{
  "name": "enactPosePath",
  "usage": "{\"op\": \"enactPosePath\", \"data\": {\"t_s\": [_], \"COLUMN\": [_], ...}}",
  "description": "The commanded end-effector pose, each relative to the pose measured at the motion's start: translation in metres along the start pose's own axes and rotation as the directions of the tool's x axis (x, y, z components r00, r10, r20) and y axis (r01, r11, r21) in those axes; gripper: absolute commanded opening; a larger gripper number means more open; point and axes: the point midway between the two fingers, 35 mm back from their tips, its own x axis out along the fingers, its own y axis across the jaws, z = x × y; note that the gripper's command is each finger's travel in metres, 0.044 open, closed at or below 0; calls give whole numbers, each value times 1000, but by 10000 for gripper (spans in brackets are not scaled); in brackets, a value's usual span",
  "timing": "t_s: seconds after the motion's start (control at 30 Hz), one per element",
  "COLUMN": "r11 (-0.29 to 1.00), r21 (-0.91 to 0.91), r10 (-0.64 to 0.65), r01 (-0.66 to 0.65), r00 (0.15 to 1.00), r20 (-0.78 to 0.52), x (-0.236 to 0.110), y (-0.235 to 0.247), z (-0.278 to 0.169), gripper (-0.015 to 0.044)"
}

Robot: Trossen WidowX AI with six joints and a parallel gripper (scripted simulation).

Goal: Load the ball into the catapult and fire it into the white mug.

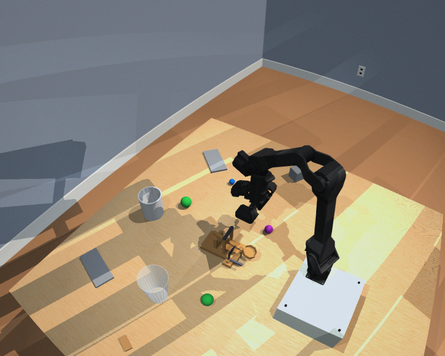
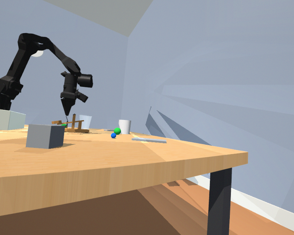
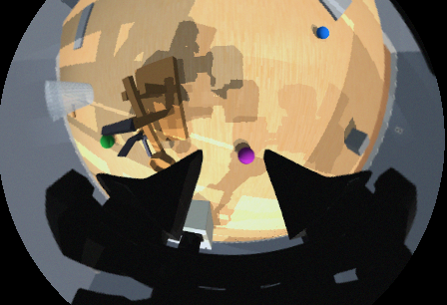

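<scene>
The wooden catapult (image 1: 226, 246) (image 2: 72, 125) (image 3: 156, 108) stands mid-table with its round cup (image 1: 249, 251) empty. The white mug (image 1: 150, 203) (image 2: 124, 126) stands upright to its far left. A purple ball (image 1: 268, 228) (image 3: 246, 155) lies on the table right of the catapult. My gripper (image 1: 247, 215) (image 2: 66, 113) (image 3: 233, 153) is open and empty. It points down and hangs above the table, between the catapult and the purple ball. In the wrist view the purple ball shows between the fingertips, well below them.
Two green balls (image 1: 186, 202) (image 1: 206, 299) and a blue ball (image 1: 232, 181) (image 2: 113, 135) lie about. A clear glass (image 1: 152, 283) (image 2: 85, 121) stands front left. A grey block (image 1: 295, 173) (image 2: 44, 136), two flat grey plates (image 1: 215, 160) (image 1: 96, 267) and a small brown block (image 1: 124, 342) lie around.
</scene>
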Motion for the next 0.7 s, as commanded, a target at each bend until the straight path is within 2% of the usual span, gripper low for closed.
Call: {"op": "enactPosePath", "data": {"t_s": [0.0, 0.67], "r11": [1000, 1000], "r21": [13, 16], "r10": [8, 8], "r01": [-8, -8], "r00": [1000, 1000], "r20": [-9, -9], "x": [25, 46], "y": [-22, -31], "z": [-47, -52], "gripper": [300, 300]}}
